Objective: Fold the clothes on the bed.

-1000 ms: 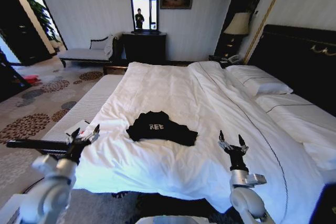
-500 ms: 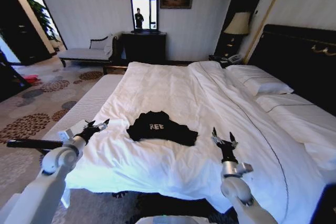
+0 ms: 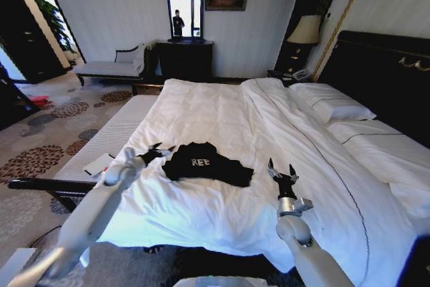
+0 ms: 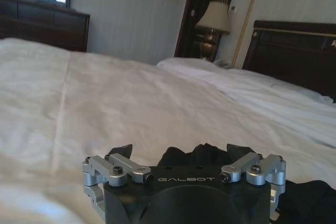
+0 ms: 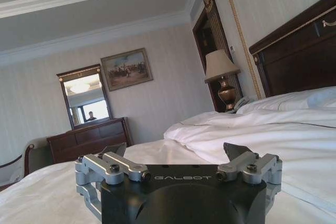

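White bed (image 3: 222,109) ahead, black T-shirt (image 3: 207,163) rumpled near its foot edge. My left gripper (image 3: 158,152) spread wide at the shirt's nine o'clock, right gripper (image 3: 282,171) spread at four o'clock. Approach step; next needs pinching an edge.

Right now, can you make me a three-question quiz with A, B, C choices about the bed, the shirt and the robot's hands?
1. Where is the black T-shirt?
A. on the white duvet
B. on the carpet
C. on a pillow

2. What colour is the lettering on the shirt?
A. red
B. white
C. yellow

3. How is the left hand?
A. shut on the shirt
B. open beside the shirt
C. resting on the lamp

Answers: 1 A, it lies on the bed near the foot. 2 B, the letters show white on black. 3 B, its fingers are spread at the shirt's edge; the right hand is open too.
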Available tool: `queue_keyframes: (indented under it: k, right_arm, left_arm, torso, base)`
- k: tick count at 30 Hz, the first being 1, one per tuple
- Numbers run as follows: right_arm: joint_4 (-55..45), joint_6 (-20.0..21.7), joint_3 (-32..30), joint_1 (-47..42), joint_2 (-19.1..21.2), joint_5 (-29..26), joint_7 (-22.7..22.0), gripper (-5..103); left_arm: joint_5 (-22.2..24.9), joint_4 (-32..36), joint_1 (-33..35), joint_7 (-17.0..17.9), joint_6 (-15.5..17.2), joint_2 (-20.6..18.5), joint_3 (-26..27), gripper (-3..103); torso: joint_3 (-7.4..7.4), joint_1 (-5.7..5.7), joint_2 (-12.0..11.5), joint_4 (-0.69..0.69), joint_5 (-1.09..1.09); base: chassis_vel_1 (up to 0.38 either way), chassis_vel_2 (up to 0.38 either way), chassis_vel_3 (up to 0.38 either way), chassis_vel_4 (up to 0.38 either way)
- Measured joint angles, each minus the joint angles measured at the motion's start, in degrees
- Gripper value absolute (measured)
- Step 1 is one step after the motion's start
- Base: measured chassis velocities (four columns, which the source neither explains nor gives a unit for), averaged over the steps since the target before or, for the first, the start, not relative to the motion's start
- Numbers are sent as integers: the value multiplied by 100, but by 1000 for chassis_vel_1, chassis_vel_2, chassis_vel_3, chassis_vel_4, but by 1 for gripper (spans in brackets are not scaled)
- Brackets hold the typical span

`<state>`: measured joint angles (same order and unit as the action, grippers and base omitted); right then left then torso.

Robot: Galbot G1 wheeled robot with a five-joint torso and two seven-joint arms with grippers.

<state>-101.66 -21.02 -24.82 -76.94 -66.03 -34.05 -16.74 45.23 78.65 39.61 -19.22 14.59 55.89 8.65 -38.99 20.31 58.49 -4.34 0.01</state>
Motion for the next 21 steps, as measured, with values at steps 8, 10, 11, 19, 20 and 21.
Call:
queue_keyframes:
  k: [8, 10, 11, 19, 20, 21]
  right_arm:
    - [93, -7, 30, 96, 47, -5, -33, 100]
    - [111, -7, 62, 125, 31, -4, -40, 100]
    - [111, -7, 62, 125, 31, -4, -40, 100]
    - [169, -10, 122, 190, -43, 5, -52, 100]
    - [169, -10, 122, 190, -43, 5, -52, 100]
    - [169, -11, 117, 193, -36, 5, -55, 100]
  left_arm:
    - [412, -488, -497, 338, 435, 196, -446, 100]
    - [525, -511, -561, 435, 597, 199, -540, 100]
    - [525, -511, -561, 435, 597, 199, -540, 100]
    - [647, -489, -600, 461, 842, 124, -926, 100]
    - [647, -489, -600, 461, 842, 124, -926, 100]
    - [649, -502, -607, 457, 853, 152, -942, 100]
  torso:
    - [1, -1, 0, 2, -1]
    - [1, -1, 0, 1, 0]
    - [1, -1, 0, 1, 0]
    - [1, -1, 1, 2, -2]
    - [1, -1, 1, 2, -2]
    - [1, -1, 1, 2, 0]
  base:
    - [0, 0, 0, 0]
    - [0, 0, 0, 0]
    - [0, 0, 0, 0]
    - [0, 0, 0, 0]
    - [0, 0, 0, 0]
    - [0, 0, 0, 0]
